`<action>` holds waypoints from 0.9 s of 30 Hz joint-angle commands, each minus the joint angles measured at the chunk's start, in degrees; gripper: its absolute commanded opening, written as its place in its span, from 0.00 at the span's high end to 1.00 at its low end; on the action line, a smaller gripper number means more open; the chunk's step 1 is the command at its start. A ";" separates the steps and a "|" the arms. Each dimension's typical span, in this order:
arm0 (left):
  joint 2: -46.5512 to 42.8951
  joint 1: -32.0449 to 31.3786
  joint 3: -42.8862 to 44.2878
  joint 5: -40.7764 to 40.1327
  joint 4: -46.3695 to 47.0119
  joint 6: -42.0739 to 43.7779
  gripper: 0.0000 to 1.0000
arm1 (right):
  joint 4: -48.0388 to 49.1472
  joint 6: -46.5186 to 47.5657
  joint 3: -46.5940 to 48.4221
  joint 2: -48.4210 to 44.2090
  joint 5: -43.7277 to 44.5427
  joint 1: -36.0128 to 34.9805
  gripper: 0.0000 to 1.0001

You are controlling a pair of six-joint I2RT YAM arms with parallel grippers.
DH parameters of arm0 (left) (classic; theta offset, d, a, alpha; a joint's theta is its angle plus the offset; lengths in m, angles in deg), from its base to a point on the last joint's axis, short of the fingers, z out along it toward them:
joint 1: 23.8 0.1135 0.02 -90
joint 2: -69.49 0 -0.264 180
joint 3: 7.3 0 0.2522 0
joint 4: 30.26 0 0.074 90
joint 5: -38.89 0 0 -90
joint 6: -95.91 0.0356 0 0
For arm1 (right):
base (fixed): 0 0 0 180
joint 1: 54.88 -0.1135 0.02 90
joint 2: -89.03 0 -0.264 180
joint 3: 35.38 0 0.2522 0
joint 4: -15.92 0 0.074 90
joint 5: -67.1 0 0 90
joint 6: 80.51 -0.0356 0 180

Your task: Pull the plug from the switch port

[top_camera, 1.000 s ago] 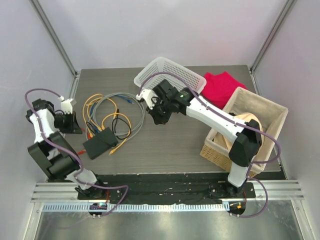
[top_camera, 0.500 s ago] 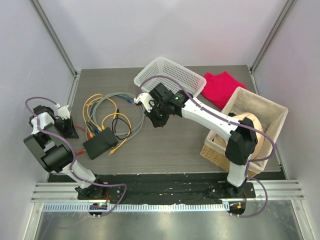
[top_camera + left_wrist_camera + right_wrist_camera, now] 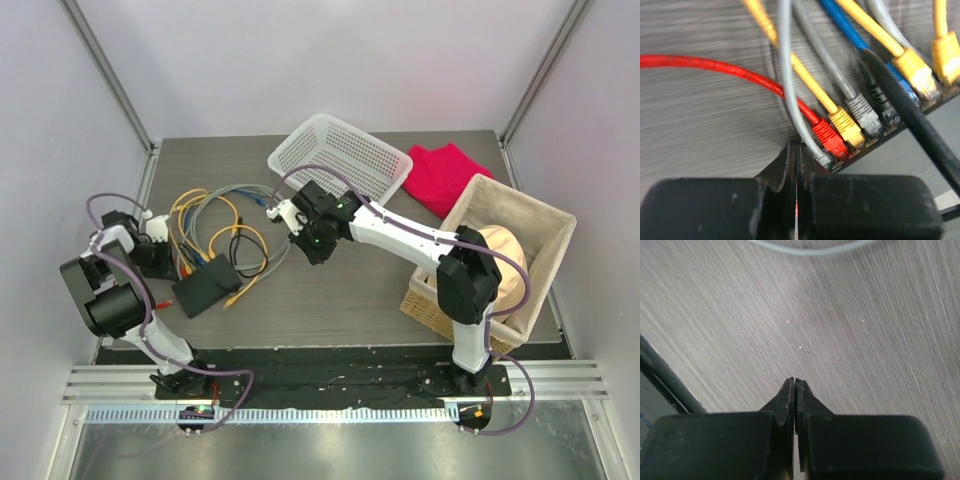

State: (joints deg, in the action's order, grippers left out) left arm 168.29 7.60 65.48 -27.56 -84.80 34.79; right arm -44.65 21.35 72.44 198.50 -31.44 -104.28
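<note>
L pincer closed – tips by red plug in switch.

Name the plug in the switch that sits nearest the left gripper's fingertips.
The grey cable's plug at the row's end, right beside the left gripper; the red plug comes next, the rest sit farther along the switch.

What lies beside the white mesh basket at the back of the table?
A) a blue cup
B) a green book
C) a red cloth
C: a red cloth lies flat just right of the white mesh basket in the top view.
</note>
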 commanded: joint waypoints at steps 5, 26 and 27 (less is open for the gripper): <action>-8.62 -13.88 -6.90 0.26 -3.08 0.21 1.00 | 2.60 1.68 -4.67 -4.96 5.19 -0.25 0.99; -16.28 -31.66 3.03 -1.92 -20.23 -9.95 0.94 | 5.32 4.31 -18.39 -17.80 8.27 0.45 0.99; -15.84 -31.66 2.42 -3.32 -19.09 -12.34 0.81 | 5.32 4.31 -18.47 -17.97 8.27 0.45 0.99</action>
State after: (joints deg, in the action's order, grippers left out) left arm 152.27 -24.01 68.52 -28.72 -101.72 29.53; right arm -41.76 24.69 54.49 183.99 -24.03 -104.13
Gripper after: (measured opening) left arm 0.057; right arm 0.031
